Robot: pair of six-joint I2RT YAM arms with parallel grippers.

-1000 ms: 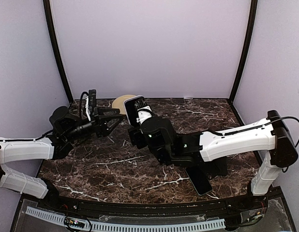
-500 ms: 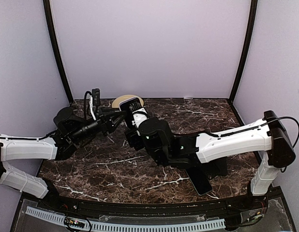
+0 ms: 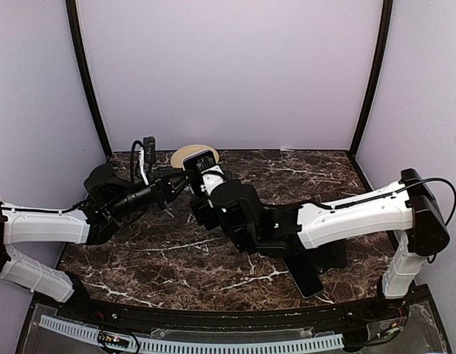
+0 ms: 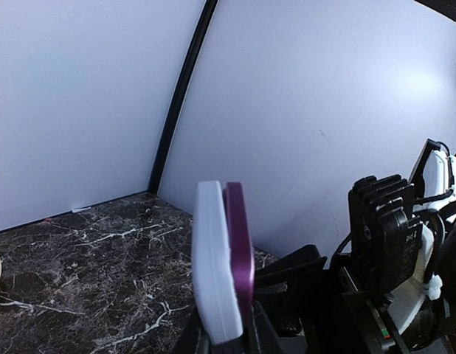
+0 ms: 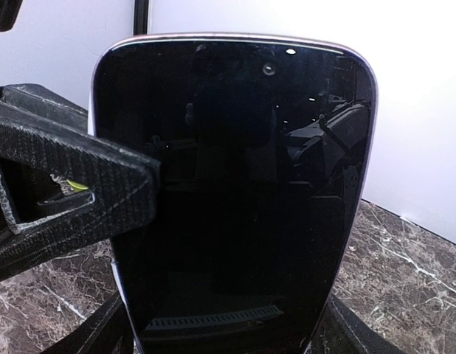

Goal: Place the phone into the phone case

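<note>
The phone (image 5: 235,184) stands upright with its black screen filling the right wrist view. My right gripper (image 5: 228,335) is shut on its lower sides. In the left wrist view it shows edge-on as a purple slab (image 4: 240,251) lying against the pale phone case (image 4: 212,258). My left gripper (image 4: 226,341) is shut across both at their lower end, and one of its fingers (image 5: 73,177) overlaps the phone's left edge. In the top view the phone (image 3: 204,159) is held above the table's back left, between the left gripper (image 3: 190,175) and the right gripper (image 3: 207,181).
A tan round plate (image 3: 185,153) lies at the back, just behind the held phone. A dark flat slab (image 3: 304,275) lies on the marble table (image 3: 161,251) near the front right, under the right arm. Walls close in on the table's sides and back.
My left gripper has reached right to the phone and its jaws have closed on the phone and case. The right gripper has shifted slightly back and left, still holding the phone.
</note>
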